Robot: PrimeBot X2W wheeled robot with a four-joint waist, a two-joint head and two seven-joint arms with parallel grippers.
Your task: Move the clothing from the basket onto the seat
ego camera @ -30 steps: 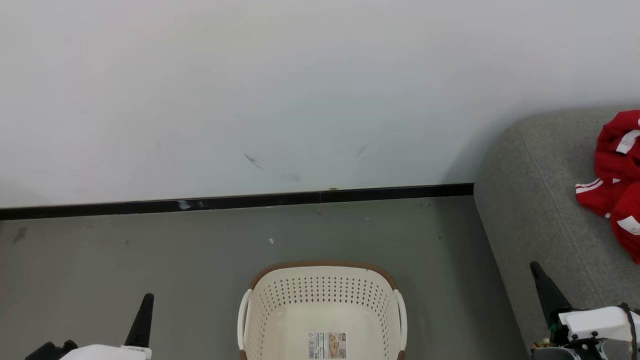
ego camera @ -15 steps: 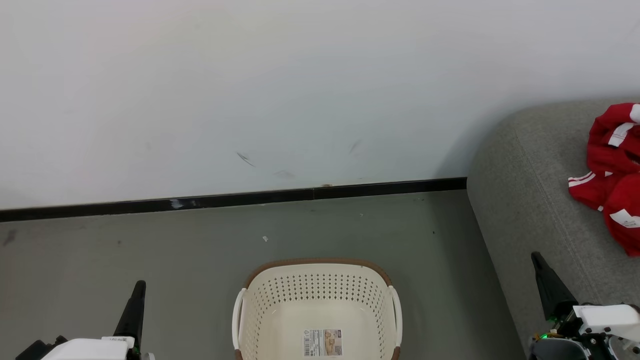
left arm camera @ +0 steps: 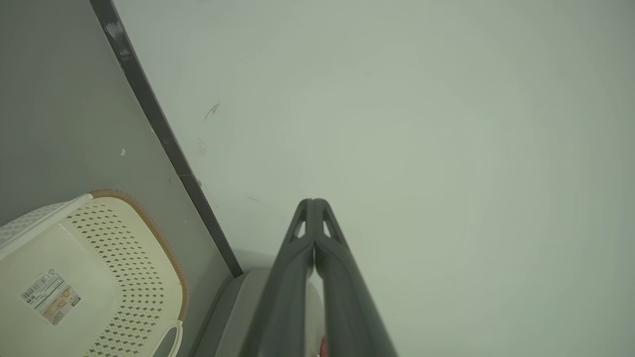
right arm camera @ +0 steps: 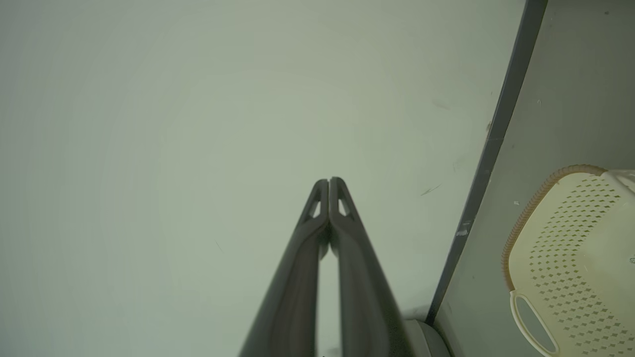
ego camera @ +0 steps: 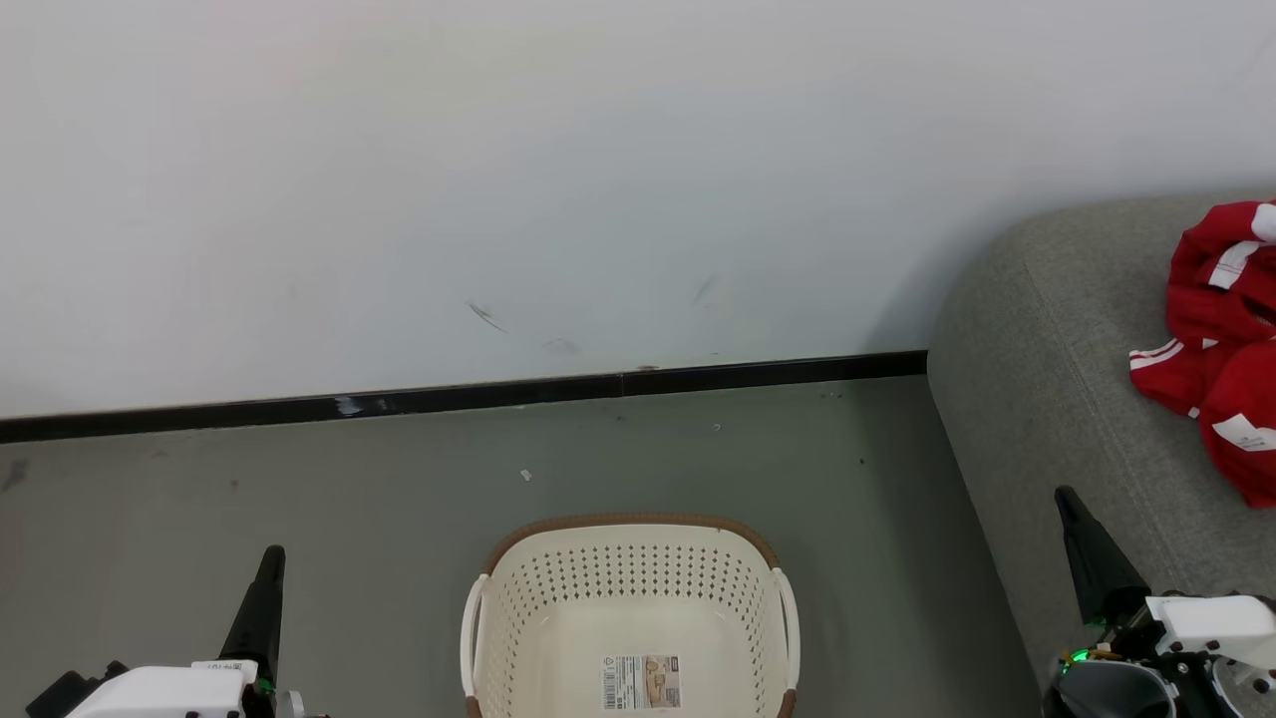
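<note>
The cream basket with a brown rim stands on the floor at the bottom centre, holding nothing but a label on its bottom; it also appears as the basket and the basket in the wrist views. Red clothing with white stripes lies bunched on the grey seat at the right edge. My left gripper is shut and holds nothing, low at the left of the basket. My right gripper is shut and holds nothing, over the seat's front edge. Both wrist views show the tips of the left gripper and right gripper pressed together.
A pale wall with a black skirting board runs behind the basket. Grey floor lies between wall and basket. The seat's rounded arm stands close to the basket's right side.
The whole head view has shifted slightly, so the camera moved. Both grippers stay shut; the left one now reaches a little higher in the picture.
</note>
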